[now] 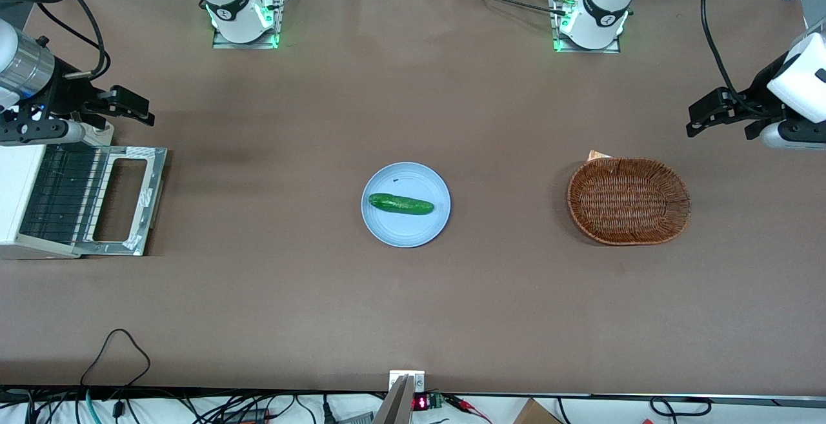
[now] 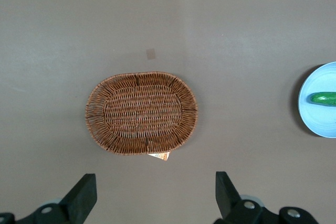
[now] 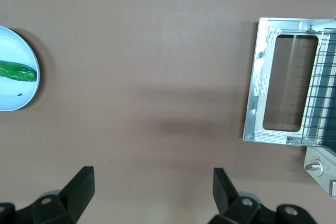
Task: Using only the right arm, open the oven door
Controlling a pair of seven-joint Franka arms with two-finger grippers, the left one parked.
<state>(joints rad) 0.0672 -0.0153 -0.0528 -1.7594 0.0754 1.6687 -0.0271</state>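
Tool [image 1: 126, 106] of white jointed right arm [image 1: 19, 69]: black two-finger type, fingers [image 3: 79, 184] spread wide, holding nothing, touching nothing. It hangs above the brown counter [image 1: 413, 295], just beside the small white toaster oven [image 1: 16, 198]. Silvery-framed oven door [image 1: 122, 199] with glass window lies folded down flat, fully open, wire rack [image 1: 61, 195] exposed. Toward the counter's middle: pale blue round plate [image 1: 405, 227] carrying a green cucumber [image 1: 401, 204]. Oval brown wicker basket [image 1: 628, 200] toward the parked arm's end.

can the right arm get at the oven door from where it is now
Probably yes. The oven door already lies folded down flat on the table, with nothing on it. The right arm's gripper, fingers open, hangs close by above the table, slightly farther from the front camera.
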